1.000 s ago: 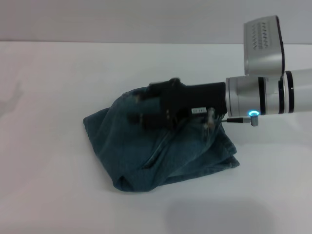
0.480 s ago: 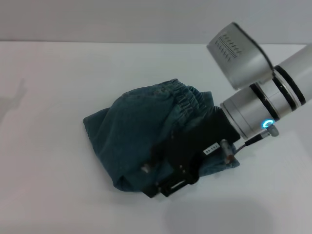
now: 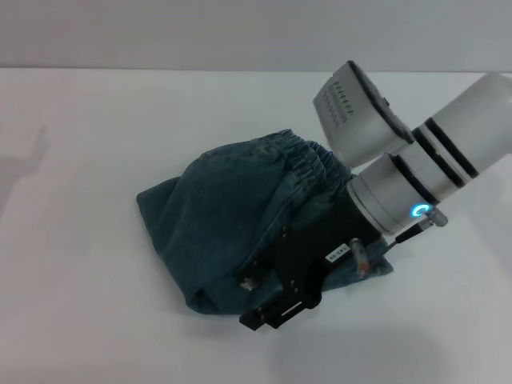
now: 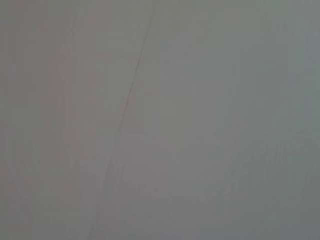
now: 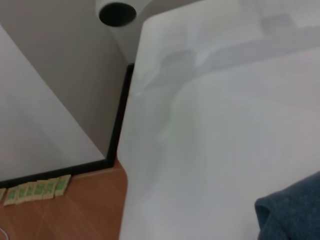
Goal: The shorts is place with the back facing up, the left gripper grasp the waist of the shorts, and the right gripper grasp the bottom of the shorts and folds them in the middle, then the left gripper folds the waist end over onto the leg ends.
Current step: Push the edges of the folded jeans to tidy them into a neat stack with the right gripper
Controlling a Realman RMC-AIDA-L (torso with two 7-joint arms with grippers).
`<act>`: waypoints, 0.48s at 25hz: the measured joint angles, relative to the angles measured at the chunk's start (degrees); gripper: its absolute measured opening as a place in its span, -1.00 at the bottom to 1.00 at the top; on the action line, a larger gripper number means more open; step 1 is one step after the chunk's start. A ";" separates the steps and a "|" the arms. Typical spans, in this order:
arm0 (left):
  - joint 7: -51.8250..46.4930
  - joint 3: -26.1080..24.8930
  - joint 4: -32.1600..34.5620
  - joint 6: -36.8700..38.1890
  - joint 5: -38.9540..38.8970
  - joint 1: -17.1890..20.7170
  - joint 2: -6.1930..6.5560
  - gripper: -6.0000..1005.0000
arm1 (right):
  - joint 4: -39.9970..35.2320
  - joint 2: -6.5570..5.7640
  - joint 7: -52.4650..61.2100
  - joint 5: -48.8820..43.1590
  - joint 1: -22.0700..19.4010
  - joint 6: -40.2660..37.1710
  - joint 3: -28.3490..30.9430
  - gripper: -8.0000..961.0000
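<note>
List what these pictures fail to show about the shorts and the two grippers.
- Right gripper, head view: its black body lies over the near edge of the shorts; whether the fingers are open or shut is hidden.
- Left gripper: in no view; the left wrist view shows only a blank grey surface.
- Shorts, right wrist view: only a corner shows, cut off by the edge.
- Leg ends: buried under the folded cloth and the right arm.

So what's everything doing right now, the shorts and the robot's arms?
shorts: folded into a rumpled bundle on the table, elastic waist on top at the far side.
right gripper: low over the bundle's near edge.
left gripper: out of sight.
</note>
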 joint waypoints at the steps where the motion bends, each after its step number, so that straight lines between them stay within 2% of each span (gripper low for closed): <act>1: 0.01 0.04 -0.10 -0.10 0.00 -0.08 0.00 0.64 | 0.35 0.07 0.01 0.12 0.18 0.64 -0.42 0.24; 12: 1.53 -0.01 -1.72 -0.45 0.00 -0.72 0.09 0.64 | 1.33 0.52 0.85 3.54 1.30 6.20 -3.93 0.24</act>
